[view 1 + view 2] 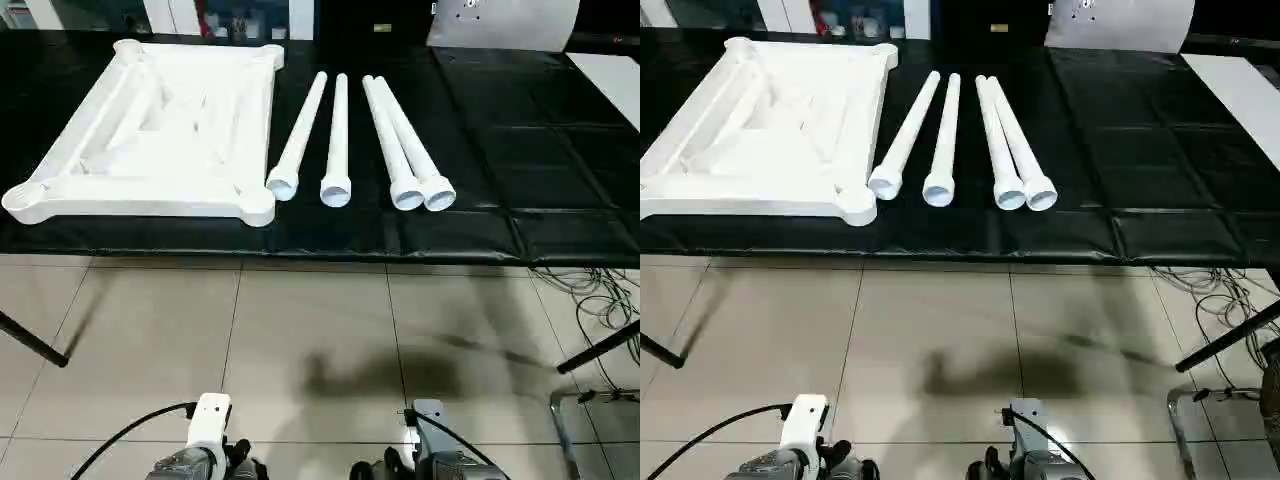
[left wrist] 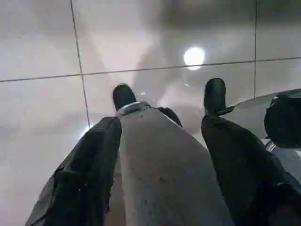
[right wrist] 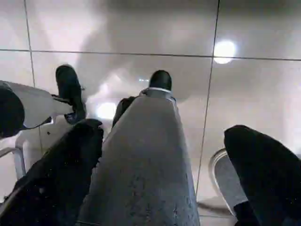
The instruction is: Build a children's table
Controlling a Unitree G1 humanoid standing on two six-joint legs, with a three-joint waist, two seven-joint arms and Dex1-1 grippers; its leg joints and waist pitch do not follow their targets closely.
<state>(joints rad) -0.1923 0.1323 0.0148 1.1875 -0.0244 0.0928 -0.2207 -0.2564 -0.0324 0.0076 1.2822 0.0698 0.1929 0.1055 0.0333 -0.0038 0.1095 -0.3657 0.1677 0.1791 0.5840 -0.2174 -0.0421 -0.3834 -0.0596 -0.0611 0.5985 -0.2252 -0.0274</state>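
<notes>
Lying on black matting: tabletop (image 1: 160, 130) (underside up) beside 4 legs (image 1: 340, 140).

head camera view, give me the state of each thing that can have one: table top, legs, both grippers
white plastic rectangular table top: upside down on the black mat, ribbed underside up, corner sockets empty
four white tapered tubular legs: loose, lying beside the top, none fitted
left gripper: open, empty, above floor tiles
right gripper: open, empty, above floor tiles

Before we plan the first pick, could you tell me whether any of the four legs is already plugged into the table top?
No: all four legs lie flat on the black mat beside the table top.
</notes>
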